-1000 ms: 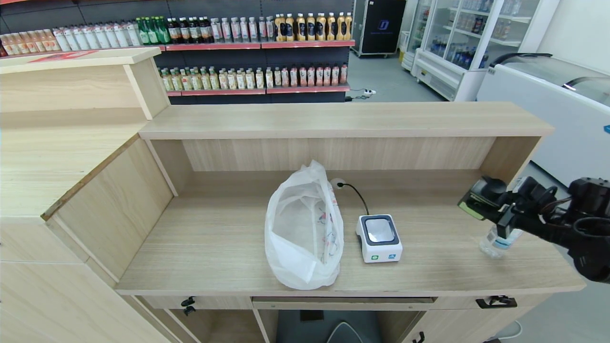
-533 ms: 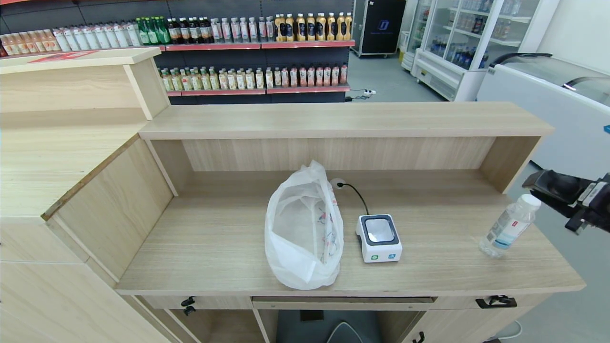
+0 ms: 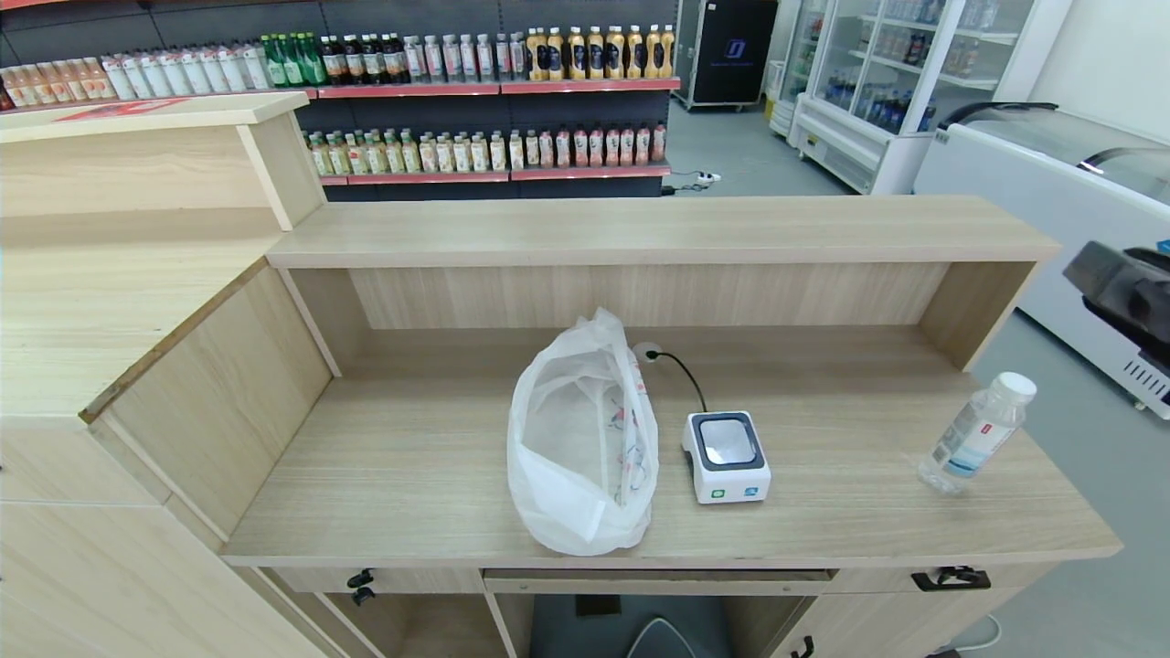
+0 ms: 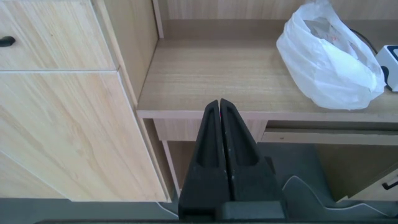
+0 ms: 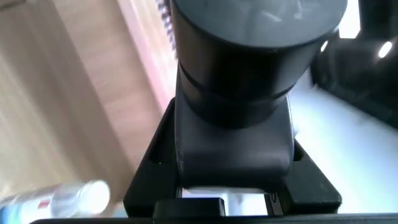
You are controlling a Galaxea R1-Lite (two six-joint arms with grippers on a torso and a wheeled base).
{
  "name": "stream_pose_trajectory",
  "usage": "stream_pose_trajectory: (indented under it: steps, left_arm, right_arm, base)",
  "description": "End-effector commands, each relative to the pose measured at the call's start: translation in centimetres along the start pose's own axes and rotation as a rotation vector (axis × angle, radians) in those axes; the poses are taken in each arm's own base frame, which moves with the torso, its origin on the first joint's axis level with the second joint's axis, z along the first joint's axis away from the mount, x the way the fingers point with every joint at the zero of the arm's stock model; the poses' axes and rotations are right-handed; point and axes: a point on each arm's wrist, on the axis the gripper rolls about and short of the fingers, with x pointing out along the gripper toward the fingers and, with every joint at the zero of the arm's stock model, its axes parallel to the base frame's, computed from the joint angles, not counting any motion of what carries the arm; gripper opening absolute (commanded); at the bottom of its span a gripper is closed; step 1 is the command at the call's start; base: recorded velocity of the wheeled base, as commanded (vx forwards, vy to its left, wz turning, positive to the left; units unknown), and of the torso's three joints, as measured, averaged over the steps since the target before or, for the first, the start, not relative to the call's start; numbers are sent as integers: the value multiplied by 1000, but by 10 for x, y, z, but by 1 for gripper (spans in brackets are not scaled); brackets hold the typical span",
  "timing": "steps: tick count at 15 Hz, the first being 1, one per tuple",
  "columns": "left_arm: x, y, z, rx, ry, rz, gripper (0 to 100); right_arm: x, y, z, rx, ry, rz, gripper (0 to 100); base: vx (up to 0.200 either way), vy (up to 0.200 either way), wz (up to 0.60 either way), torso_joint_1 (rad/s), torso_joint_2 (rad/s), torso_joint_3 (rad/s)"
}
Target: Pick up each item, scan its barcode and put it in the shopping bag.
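- A clear plastic water bottle [image 3: 976,431] with a white cap stands on its base on the pale wood worktop [image 3: 411,475], near the right end and close to the front edge.
- The bottle's long axis runs base to cap. The cap is on top, and in the head view the bottle leans up and to the right, with the cap pointing away from the scanner. A label with a small red mark and a blue band wraps its middle.
- Nothing touches the bottle, and it is well apart from the scanner.
- A white barcode scanner [image 3: 727,455] sits near the middle of the worktop with its dark glass window facing up. A black cable [image 3: 681,366] runs from it to the back wall of the counter.
- Just beside the scanner, on its left, a thin white shopping bag [image 3: 585,448] lies on the worktop. Its long axis runs from front to back, and the mouth gapes open upwards.
- The right gripper [image 3: 1101,279] is at the right edge of the head view, above the bottle, out past the end of the worktop and well apart from the bottle. It is clenched on a dark object.
- The left gripper [image 4: 220,102] is clenched on nothing, its two black fingers pressed flat together. It sits in front of and above the front edge of the worktop, towards the left end, pointing at the counter.
- Behind the counter's raised ledge [image 3: 658,228], store shelves [image 3: 494,87] hold rows of bottled drinks, and glass-door fridges [image 3: 896,73] stand to the right.
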Motion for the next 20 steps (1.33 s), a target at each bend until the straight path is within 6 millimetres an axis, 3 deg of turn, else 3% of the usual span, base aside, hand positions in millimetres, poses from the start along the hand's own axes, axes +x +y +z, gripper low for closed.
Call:
stream_pose_trajectory:
  steps: [1, 2, 6, 9, 10, 13, 20]
  left_arm:
    - [0, 0, 0, 0, 0, 0, 0]
    - [0, 0, 0, 0, 0, 0, 0]
    - [0, 0, 0, 0, 0, 0, 0]
    - [0, 0, 0, 0, 0, 0, 0]
    - [0, 0, 0, 0, 0, 0, 0]
    - [0, 0, 0, 0, 0, 0, 0]
    - [0, 0, 0, 0, 0, 0, 0]
  right_arm:
    - [3, -17, 59, -163, -200, -67, 0]
    - [16, -13, 100, -383, -385, -125, 0]
    - [31, 18, 166, -721, -690, -170, 0]
    - [27, 25, 186, -878, -740, -195, 0]
    - [31, 34, 202, -953, -833, -253, 0]
    - [35, 37, 218, -1011, -890, -350, 0]
    - [48, 35, 239, -899, -934, -435, 0]
  base:
    - [0, 0, 0, 0, 0, 0]
    - [0, 0, 0, 0, 0, 0]
    - [0, 0, 0, 0, 0, 0]
    - [0, 0, 0, 0, 0, 0]
    - [0, 0, 0, 0, 0, 0]
    - [0, 0, 0, 0, 0, 0]
    - [0, 0, 0, 0, 0, 0]
